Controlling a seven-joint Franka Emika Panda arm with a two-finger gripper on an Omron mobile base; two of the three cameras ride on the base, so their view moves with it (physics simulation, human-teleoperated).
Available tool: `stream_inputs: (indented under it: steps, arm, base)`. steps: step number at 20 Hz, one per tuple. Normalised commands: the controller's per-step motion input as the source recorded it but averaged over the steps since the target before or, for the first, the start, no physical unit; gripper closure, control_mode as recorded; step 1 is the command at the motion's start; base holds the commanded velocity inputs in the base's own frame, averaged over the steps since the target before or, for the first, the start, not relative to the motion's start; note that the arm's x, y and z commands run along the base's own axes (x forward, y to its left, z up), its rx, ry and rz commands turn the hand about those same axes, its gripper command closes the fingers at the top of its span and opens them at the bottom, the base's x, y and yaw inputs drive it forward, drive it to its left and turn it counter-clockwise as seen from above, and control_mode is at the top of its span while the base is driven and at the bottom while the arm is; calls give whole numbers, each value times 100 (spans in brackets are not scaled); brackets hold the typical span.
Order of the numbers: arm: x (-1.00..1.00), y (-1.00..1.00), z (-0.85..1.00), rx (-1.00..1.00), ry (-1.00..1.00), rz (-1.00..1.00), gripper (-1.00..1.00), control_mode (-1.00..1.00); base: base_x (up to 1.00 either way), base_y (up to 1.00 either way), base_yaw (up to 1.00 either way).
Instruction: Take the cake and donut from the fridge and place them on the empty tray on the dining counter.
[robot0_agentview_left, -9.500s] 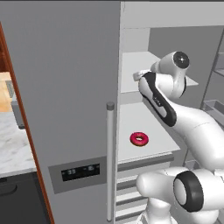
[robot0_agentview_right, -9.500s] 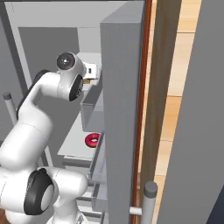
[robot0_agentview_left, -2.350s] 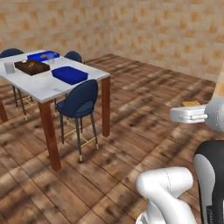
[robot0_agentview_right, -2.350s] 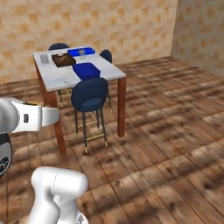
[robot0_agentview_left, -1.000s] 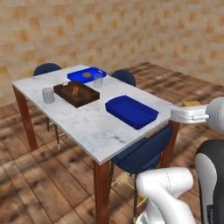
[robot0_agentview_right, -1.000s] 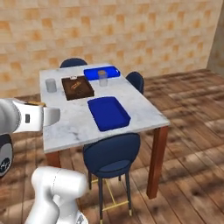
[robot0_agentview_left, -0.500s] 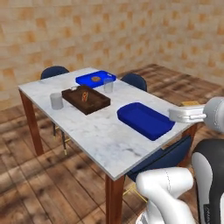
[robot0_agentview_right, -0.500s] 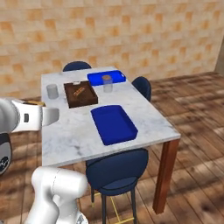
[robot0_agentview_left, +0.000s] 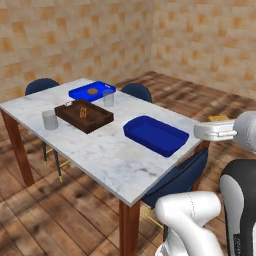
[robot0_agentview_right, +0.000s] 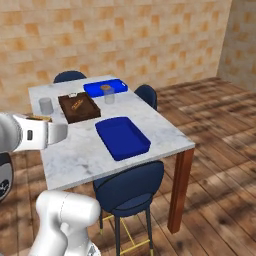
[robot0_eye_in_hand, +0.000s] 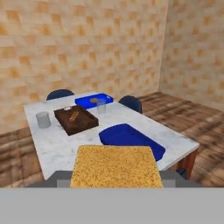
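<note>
Nearer to the table (robot0_agentview_left: 107, 155) than half a second back, the whole scene shifted with the base. On it, left to right in the left base view: cup (robot0_agentview_left: 50, 120), brown tray (robot0_agentview_left: 83, 115), far blue tray (robot0_agentview_left: 92, 92) with a round food, second cup (robot0_agentview_left: 108, 98), empty tray (robot0_agentview_left: 155, 135). Reaching level from the right, just beside the table's edge: end effector (robot0_eye_in_hand: 115, 177), part closed on the cake (robot0_eye_in_hand: 114, 167).

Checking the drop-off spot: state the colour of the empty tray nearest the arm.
Deep blue all over; the empty tray shows best in the right base view.
</note>
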Motion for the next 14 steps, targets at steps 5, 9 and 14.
stream_inputs:
  steps: [5,9,14]
  arm:
    - [20,-6,0,5,13,1,100,-100]
    - [100,-11,-40,0,52,3,100,-100]
    - [100,0,-38,0,28,0,100,-100]
  base:
    - [80,-8,0]
    - [0,0,0]
    - [0,0,0]
